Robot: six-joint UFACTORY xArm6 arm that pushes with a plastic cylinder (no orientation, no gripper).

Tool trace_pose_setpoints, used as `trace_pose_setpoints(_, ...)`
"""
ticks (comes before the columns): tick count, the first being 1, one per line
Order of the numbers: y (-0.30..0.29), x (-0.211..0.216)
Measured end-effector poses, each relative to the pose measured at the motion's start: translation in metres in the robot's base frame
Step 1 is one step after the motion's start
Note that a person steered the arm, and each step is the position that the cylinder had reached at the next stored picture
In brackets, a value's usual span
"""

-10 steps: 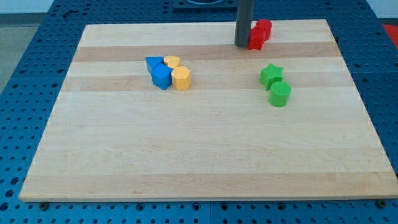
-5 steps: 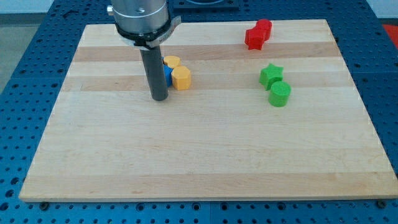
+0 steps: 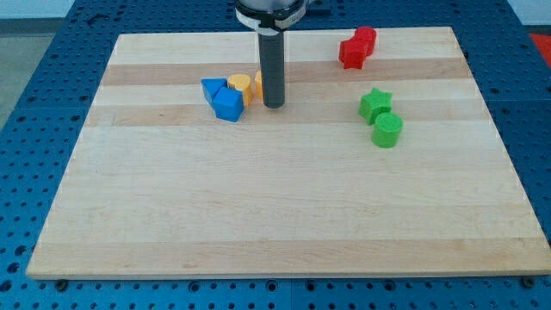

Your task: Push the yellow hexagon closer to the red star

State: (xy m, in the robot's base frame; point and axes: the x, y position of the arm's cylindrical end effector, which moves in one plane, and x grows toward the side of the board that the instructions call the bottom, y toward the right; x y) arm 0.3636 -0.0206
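Yellow hexagon (image 3: 256, 85) sits mostly hidden behind my tip (image 3: 273, 105), well left of the red star (image 3: 350, 54). The rod has no end effector jaws. Approach step; next, probably, circle to its left and push right.

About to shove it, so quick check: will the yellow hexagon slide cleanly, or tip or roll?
Probably slides: the yellow hexagon looks squat with flat faces on smooth wooden board. It may twist aside, since my tip hides most of it and the yellow block sits close by.
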Motion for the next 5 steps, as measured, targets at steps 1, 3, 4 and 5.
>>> trace_pose_setpoints(1, -0.002, -0.008)
trace_pose_setpoints(3, -0.041, -0.015)
trace_pose_setpoints(4, -0.045, -0.034)
trace_pose_setpoints(5, -0.038, -0.047)
